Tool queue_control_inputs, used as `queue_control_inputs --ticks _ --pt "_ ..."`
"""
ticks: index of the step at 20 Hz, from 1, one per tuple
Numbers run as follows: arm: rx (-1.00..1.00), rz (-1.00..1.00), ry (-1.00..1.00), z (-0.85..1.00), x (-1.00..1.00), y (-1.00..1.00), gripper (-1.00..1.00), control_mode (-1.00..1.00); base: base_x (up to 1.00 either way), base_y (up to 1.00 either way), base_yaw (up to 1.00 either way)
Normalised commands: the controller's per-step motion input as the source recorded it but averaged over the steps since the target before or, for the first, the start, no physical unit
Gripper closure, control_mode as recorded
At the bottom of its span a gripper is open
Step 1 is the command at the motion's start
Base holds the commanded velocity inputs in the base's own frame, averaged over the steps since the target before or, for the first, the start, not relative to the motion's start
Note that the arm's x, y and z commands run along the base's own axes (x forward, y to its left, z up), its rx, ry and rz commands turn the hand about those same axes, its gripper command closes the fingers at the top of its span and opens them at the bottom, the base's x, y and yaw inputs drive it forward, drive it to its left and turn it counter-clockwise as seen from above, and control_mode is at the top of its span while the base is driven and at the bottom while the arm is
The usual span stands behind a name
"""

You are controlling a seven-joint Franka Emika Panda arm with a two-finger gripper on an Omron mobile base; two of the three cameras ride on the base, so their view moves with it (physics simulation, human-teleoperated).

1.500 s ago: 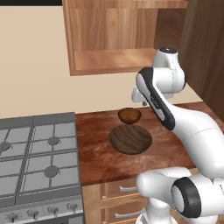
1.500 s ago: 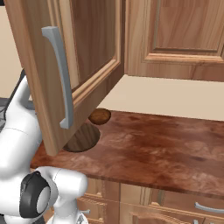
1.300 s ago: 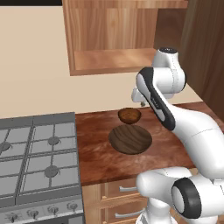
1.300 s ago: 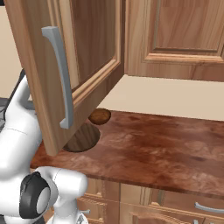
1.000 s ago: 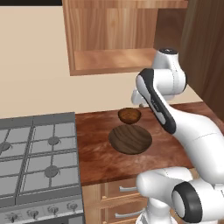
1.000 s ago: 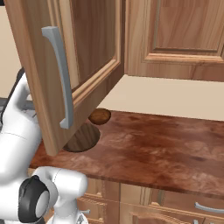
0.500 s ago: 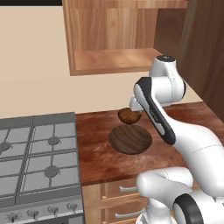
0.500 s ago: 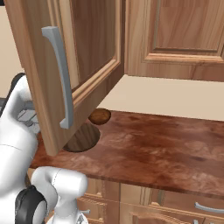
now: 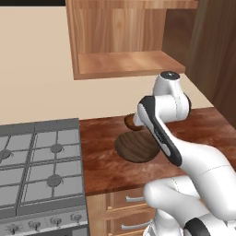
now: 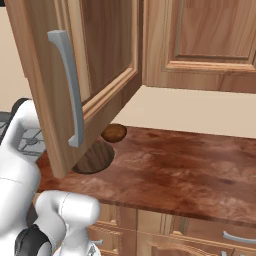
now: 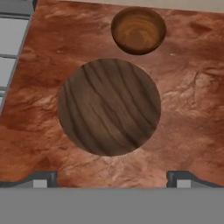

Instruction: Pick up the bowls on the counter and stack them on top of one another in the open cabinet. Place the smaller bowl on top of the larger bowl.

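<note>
Left base view: grey gas stove (image 9: 39, 168) at left, reddish wood tabletop (image 9: 103, 161) to its right. Larger bowl (image 9: 136, 147), wide and dark brown, lies flat on tabletop. Smaller bowl (image 9: 130, 121) sits upright just beyond it, toward wall, close but apart. Open cabinet (image 9: 126, 62) above, shelf bare. Tall dark wood unit (image 9: 214, 55) at far right. Hand view: end effector (image 11: 111, 179) hangs above larger bowl, fingers spread wide, nothing held.
</note>
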Motion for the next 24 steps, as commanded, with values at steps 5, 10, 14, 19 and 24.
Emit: queue_control_inputs --ticks 5,10,14,19,24 --pt "0.00 0.00 -0.01 -0.12 0.05 0.02 -1.00 -1.00 0.00 0.00 0.00" --pt "0.00 -0.02 0.00 -0.01 0.12 0.00 -1.00 -1.00 0.00 0.00 0.00" --pt "-0.01 -0.02 0.00 0.00 0.14 0.00 -1.00 -1.00 0.00 0.00 0.00" --pt "-0.04 -0.02 0.00 0.00 0.13 0.02 -1.00 -1.00 0.00 0.00 0.00" --pt "-0.06 -0.03 0.00 -0.06 0.10 0.02 -1.00 -1.00 0.00 0.00 0.00"
